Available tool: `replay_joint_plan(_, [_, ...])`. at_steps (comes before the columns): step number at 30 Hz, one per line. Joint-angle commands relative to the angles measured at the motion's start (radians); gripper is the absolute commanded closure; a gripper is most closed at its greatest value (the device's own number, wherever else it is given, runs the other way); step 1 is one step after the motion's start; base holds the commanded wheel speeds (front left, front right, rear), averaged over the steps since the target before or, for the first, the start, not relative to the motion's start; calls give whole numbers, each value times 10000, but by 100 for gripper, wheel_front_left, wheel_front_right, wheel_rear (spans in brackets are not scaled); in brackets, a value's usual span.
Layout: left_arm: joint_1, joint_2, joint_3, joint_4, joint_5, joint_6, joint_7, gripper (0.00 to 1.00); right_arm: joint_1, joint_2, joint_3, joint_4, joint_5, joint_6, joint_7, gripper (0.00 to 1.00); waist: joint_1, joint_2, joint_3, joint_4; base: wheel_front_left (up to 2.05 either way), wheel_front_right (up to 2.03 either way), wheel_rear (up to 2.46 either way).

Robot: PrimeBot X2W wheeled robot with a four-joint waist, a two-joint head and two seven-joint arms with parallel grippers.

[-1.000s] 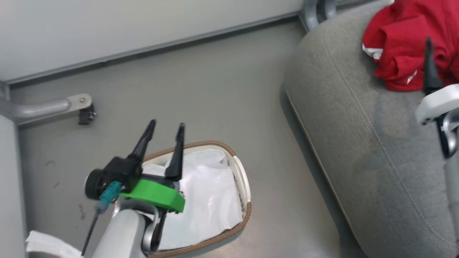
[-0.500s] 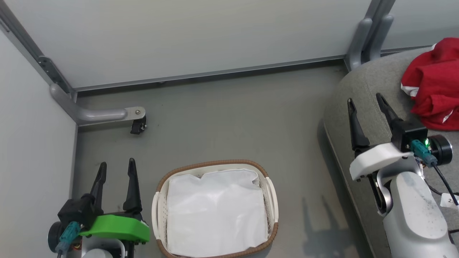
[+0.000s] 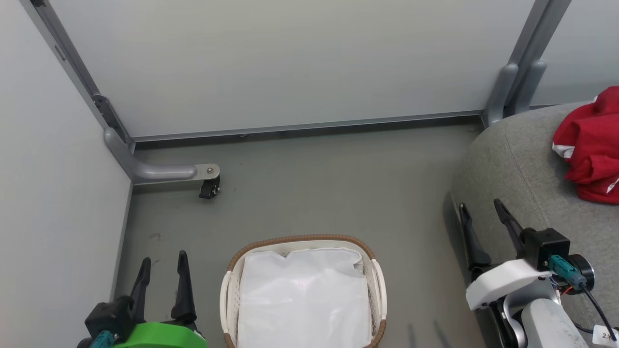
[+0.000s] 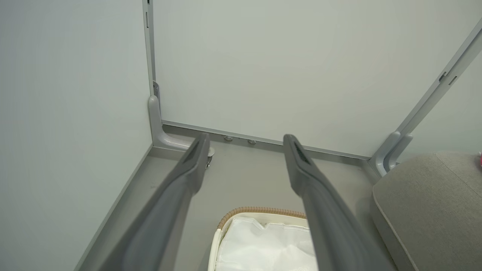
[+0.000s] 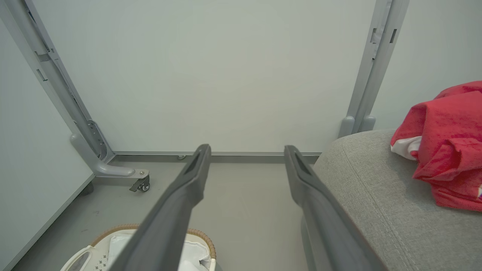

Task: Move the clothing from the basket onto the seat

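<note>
The clothing point(image 3: 591, 145) lies in a crumpled red heap on the seat point(image 3: 512, 164). The head view's right edge cuts it off, so its long axis cannot be told. The basket point(image 3: 302, 239) stands on the floor point(image 3: 314, 183) between the two hands, white liner point(image 3: 304, 299) showing, handles to left and right. The left hand point(image 3: 164, 257) and right hand point(image 3: 480, 204) are released, fingers spread and pointing toward the wall point(image 3: 290, 63), grasping nothing.

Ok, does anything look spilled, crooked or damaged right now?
Nothing stands out. The clothing lies in a rumpled heap on the seat. The basket stands upright on the floor with its white liner inside. The left gripper and right gripper are open, holding nothing.
</note>
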Motion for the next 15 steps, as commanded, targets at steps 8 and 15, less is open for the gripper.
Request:
replay_joint_plan(8, [296, 9, -50, 18, 57, 89, -3, 0, 458, -32, 104, 43, 155, -15, -20, 0, 1, 0, -39, -5, 0, 0, 0])
replay_joint_plan(15, [242, 10, -60, 22, 71, 70, -3, 0, 502, -33, 88, 136, 249, -15, -20, 0, 1, 0, -14, -36, 0, 0, 0])
